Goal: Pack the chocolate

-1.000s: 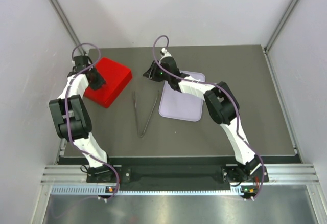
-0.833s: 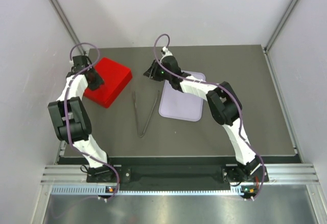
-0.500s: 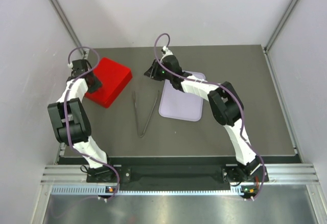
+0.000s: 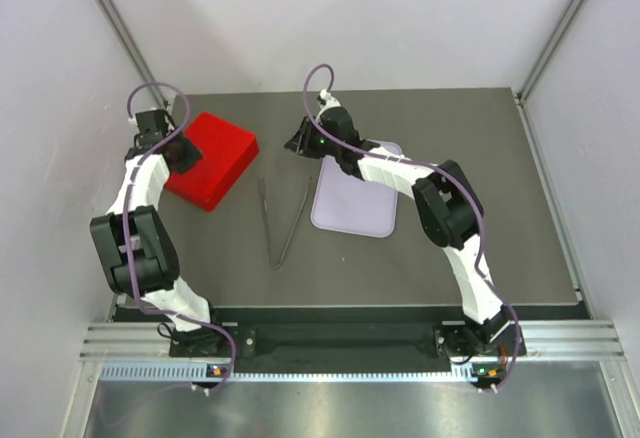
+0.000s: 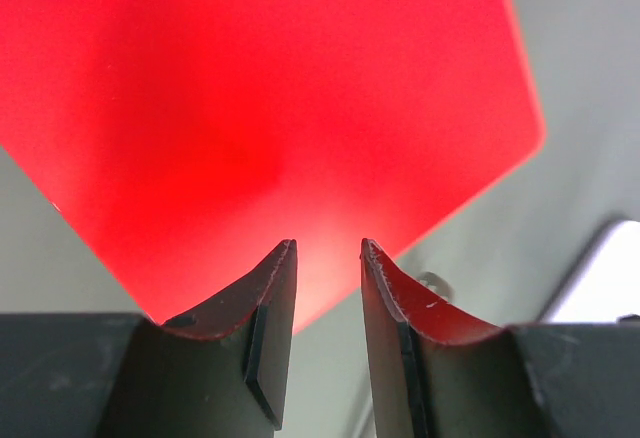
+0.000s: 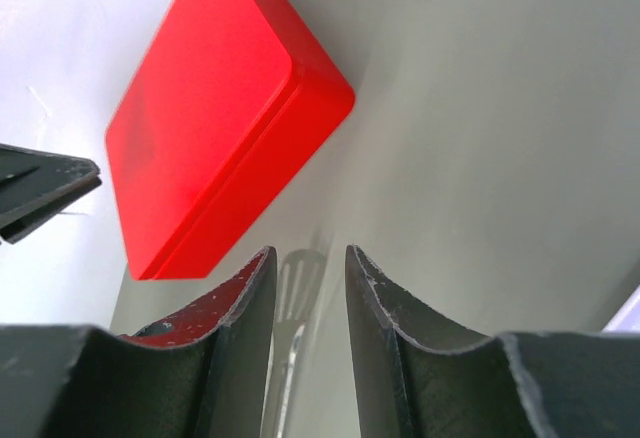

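Moved: left gripper (image 5: 328,248) has risen a little over the box (image 4: 212,161); right arm barely shifted.
left gripper: fingers slightly apart, nothing between, over the red box.
right gripper (image 6: 308,253): slightly apart, empty, over the bench (image 4: 480,208) beside the tray (image 4: 352,208).
tongs (image 4: 283,220): on bench between box and tray.
chocolate: not visible; cannot tell where.

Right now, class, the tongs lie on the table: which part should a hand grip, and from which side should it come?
Probably the middle of the tongs, from straight above, with the grip spanning both legs. They lie flat in a narrow V, with the bend toward the near edge and the tips apart toward the far edge. Nothing can slide under them, and a mid-leg squeeze should close the tips.
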